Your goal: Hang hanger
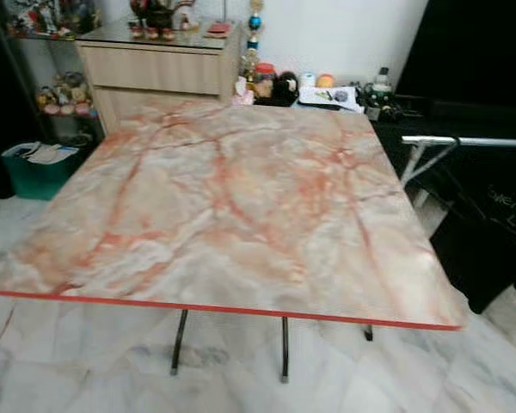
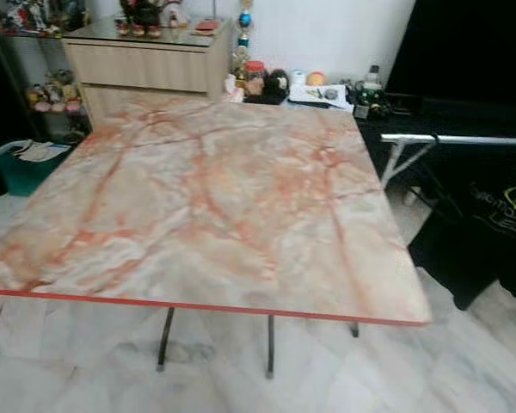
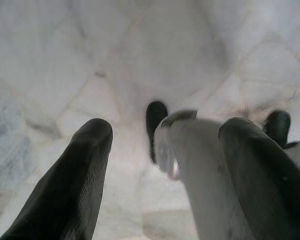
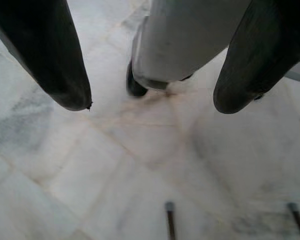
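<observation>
A silver clothes rail [image 1: 469, 140] runs level at the right, just past the table's right edge. A black T-shirt [image 2: 490, 215] with pale lettering hangs under it. The pink-veined marble table [image 1: 232, 189] with a red front edge stands right before me, its top bare. My left gripper [image 3: 166, 127] hangs open over the white marble floor, beside my own silver leg [image 3: 200, 170]. My right gripper [image 4: 152, 104] also hangs open above the floor, with nothing between its fingers.
A wooden cabinet [image 1: 159, 69] with figurines stands behind the table at the left. Small jars and clutter [image 1: 310, 86] line the back wall. A teal bin [image 1: 34, 168] sits on the floor at the left. Thin black table legs [image 1: 179, 342] stand under the front edge.
</observation>
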`<state>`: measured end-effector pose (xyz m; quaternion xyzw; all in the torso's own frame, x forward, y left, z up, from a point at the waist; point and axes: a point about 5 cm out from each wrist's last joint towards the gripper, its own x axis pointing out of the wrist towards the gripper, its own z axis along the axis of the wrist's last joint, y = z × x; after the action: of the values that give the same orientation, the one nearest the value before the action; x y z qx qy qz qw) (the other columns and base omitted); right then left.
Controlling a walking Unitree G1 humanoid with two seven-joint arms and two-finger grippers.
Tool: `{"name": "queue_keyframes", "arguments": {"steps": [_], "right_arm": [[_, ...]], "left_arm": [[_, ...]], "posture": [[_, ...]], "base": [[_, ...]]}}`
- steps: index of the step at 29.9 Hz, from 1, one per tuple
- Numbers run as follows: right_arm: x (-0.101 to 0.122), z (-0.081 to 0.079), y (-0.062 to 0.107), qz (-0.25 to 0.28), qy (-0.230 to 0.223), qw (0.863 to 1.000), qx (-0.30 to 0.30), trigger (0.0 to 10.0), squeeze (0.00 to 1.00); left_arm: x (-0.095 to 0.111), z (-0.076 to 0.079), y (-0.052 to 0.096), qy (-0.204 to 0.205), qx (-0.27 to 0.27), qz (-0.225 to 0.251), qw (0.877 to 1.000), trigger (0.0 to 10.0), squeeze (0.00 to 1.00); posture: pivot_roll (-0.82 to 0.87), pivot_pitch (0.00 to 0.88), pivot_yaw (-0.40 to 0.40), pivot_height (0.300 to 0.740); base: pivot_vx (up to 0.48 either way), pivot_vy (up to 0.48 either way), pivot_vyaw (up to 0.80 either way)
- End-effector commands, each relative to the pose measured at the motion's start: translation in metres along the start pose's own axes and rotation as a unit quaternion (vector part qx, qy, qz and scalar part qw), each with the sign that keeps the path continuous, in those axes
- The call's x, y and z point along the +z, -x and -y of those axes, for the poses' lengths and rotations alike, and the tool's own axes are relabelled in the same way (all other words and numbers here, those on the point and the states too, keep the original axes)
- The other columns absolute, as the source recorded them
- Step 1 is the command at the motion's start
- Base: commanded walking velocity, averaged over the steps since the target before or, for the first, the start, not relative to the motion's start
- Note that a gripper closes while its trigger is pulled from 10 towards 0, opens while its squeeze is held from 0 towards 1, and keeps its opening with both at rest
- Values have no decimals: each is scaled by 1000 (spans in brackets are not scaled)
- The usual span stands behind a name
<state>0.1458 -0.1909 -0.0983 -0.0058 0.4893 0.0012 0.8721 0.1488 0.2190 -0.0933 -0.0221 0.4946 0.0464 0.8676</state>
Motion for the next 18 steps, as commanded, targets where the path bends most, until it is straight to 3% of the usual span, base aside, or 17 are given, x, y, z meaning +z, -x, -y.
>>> {"name": "queue_keyframes", "arguments": {"steps": [1,18], "right_arm": [[112,2,-8,128,-158,979,11,10000,0],[114,2,-7,135,-148,980,10,10000,0]], "left_arm": [[18,1,0,-53,-10,59,997,10000,0],[22,0,0,-51,-9,64,997,10000,0]], "posture": [[109,39,1,740],[104,44,-5,740]], "base": [[0,-480,0],[0,-480,0]]}}
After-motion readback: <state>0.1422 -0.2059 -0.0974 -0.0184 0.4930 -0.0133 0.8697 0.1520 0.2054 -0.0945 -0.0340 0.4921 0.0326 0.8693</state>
